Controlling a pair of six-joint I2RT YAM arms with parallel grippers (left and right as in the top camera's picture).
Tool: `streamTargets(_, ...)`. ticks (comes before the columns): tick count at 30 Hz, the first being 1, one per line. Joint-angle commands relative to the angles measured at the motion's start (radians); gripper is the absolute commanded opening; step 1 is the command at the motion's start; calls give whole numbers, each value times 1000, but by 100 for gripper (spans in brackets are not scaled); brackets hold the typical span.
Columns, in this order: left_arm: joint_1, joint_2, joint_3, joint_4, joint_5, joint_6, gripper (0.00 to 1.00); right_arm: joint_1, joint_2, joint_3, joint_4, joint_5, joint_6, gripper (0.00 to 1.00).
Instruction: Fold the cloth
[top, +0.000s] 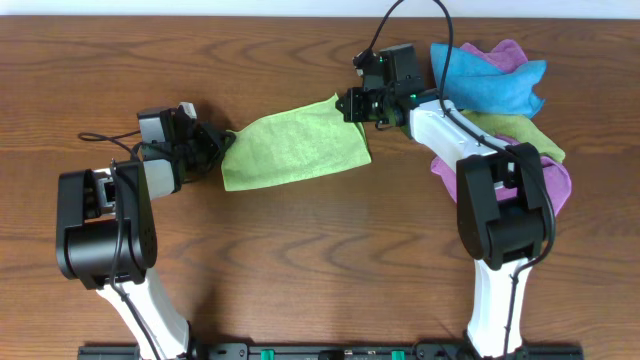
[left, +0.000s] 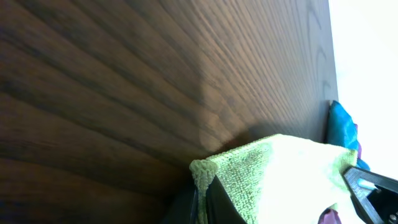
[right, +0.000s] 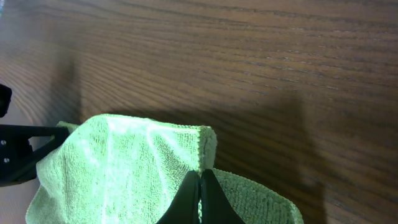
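A dark brown wood-grain table (top: 300, 260) fills nearly every view, its grain running lengthwise; a pale white strip lies past its far edge, behind the right gripper (top: 352, 104). The cloth (top: 295, 150) hangs stretched between the two claws as a folded lime band, casting a shadow on the wood beneath it. The left gripper (top: 222, 143) is at the band's left end; in the left wrist view its dark fingers (left: 214, 205) sit pressed against a ribbed corner of the fabric, apparently pinching it. The right gripper is at the opposite, far corner, and the right wrist view shows its fingertips (right: 199, 199) drawn tight together with the cloth's hemmed edge caught between them, fabric bulging up just ahead of the tips. Behind the right gripper, along its arm, lies a heap of other cloths: a blue cloth (top: 490, 80) nearest the claw, a purple cloth (top: 510, 52) just beyond it, an olive-green cloth (top: 515, 130) under the arm, and more purple fabric (top: 555, 180) farther back. The wood around the left gripper is bare apart from its cable.
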Motion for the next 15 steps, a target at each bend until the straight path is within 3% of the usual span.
streamTargets(1, -2, 15, 35, -1, 50, 8, 6, 5, -19, 14, 0, -6, -11, 1)
streamTargets(10, -2, -7, 92, -16, 142, 21, 7, 4, -42, 18, 15, -6, -12, 1)
streamTargets(15, -2, -61, 104, -80, 144, 92, 16, 0, -87, 18, 12, -6, -12, 1)
